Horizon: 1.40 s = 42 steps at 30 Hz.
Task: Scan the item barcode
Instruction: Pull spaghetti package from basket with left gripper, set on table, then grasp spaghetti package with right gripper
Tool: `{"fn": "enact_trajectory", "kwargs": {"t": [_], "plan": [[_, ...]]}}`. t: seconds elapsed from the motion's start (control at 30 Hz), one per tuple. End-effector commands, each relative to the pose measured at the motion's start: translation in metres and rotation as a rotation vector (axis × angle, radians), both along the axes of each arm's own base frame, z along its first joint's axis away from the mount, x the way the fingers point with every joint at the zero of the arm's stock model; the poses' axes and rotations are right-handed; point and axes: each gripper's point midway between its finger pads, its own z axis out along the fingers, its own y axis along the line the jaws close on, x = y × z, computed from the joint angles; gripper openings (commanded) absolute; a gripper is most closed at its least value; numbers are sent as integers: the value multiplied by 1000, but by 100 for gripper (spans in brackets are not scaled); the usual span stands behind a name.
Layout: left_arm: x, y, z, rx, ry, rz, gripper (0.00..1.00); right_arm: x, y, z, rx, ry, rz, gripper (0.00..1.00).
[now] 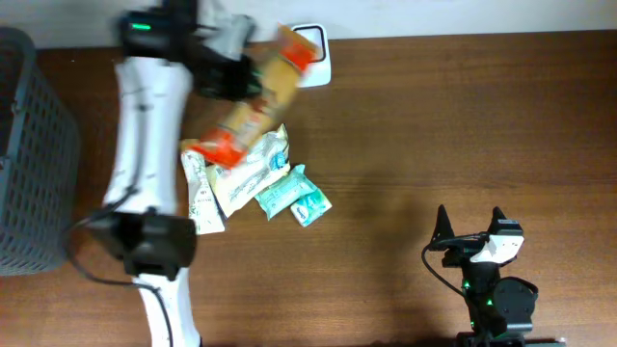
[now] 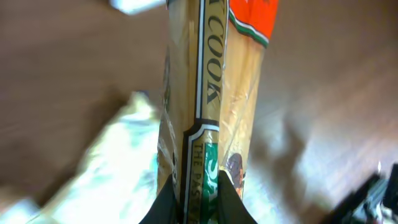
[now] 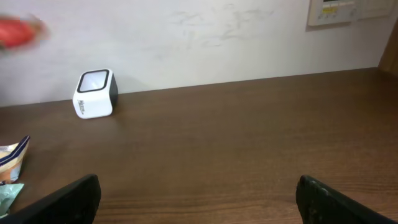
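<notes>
Overhead view: the left arm (image 1: pixel 145 145), white, runs from its base at the near left edge of the table (image 1: pixel 463 125) straight up toward the far edge, then bends to the right at the wrist. The left gripper (image 1: pixel 229 75) clamps a long pasta packet (image 1: pixel 262 92) at mid-length. The packet is blurred, slanted, and held above the table, with its upper orange end just beside the white scanner (image 1: pixel 316 53) at the far edge and its lower orange end over a pile of packets (image 1: pixel 241 173). Two teal sachets (image 1: pixel 294 195) lie at the right of this pile, and a grey basket (image 1: pixel 29 145) stands at the left edge. The right gripper (image 1: pixel 472 231) is low at the near right, well apart from everything else, pointing toward the far edge with its fingers spread. Left wrist view: the dark fingers (image 2: pixel 163 210) pinch the packet by its narrow edge, and it runs straight up the frame. Right wrist view: both fingertips (image 3: pixel 68 199) sit at the lower corners, wide apart, with bare table between them; the scanner stands against the wall (image 3: pixel 217 43) at the far left
</notes>
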Motion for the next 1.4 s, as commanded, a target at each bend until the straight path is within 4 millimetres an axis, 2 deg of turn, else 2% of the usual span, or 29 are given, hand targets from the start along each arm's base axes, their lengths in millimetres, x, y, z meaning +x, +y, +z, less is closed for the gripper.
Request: {"fn": "enact_trajectory", "kwargs": {"t": [0.0,0.03,0.07,0.13,0.17,0.2,0.23,0.27,0.3,0.33,0.4,0.47,0.53,0.6,0.67,0.7,0.83,0.87,0.9,0.93,1.0,1.1,1.17,1.2,1.27,1.3,1.37], "plan": [[-36,-94,-46,-43,35,-205,0,0,0,-3,3,4,-1,98],[-48,-126,-79,-20,18,-274,0,0,0,-3,3,4,-1,99],[-55,-142,-98,-2,-4,-308,0,0,0,-3,3,4,-1,99],[-66,-165,-117,-2,-22,-341,0,0,0,-3,3,4,-1,99],[-65,-169,-120,16,-29,-313,8,0,0,-3,3,4,-1,99],[-61,-173,-118,13,-50,-300,41,0,0,-3,3,4,-1,99],[-56,-176,-115,-2,-56,-275,66,0,0,-3,3,4,-1,99],[-51,-176,-109,-11,-74,-267,82,0,0,-3,3,4,-1,98],[-37,-167,-90,-10,-115,-235,100,0,0,-3,3,4,-1,98],[-25,-155,-70,0,-150,-199,99,0,0,-3,3,4,-1,98],[-1,-99,-3,45,-245,-96,99,0,0,-3,3,4,-1,99],[3,-16,62,134,-351,-37,99,0,0,-3,3,4,-1,99],[0,54,87,184,-373,49,99,0,0,-3,3,4,-1,99],[-4,125,88,218,-326,186,99,0,0,-3,3,3,-1,98],[-6,168,86,232,-304,267,99,0,0,-3,3,3,-2,98],[-6,177,86,254,-319,248,99,0,-1,-3,3,3,-4,99],[-5,181,85,277,-325,241,99,0,9,-1,8,-5,53,99],[-6,181,85,276,-325,241,99,1,12,16,175,-74,59,99],[-6,181,85,276,-325,241,99,1,13,24,237,-105,68,99],[-6,181,85,276,-325,241,99,0,23,34,242,-137,132,99],[-6,181,86,276,-325,241,99,-3,35,40,241,-139,199,99],[-6,181,85,276,-325,241,99,-10,37,66,241,-135,212,99],[-6,181,85,276,-325,241,99,-9,40,82,249,-80,225,99],[-6,181,85,276,-325,241,99,-2,45,93,257,-29,251,99],[-6,181,85,276,-325,241,99,12,56,101,277,71,305,98],[-6,181,85,276,-325,241,99,28,66,96,310,205,348,98],[-6,181,85,276,-325,241,99,45,75,79,358,373,381,99]]}}
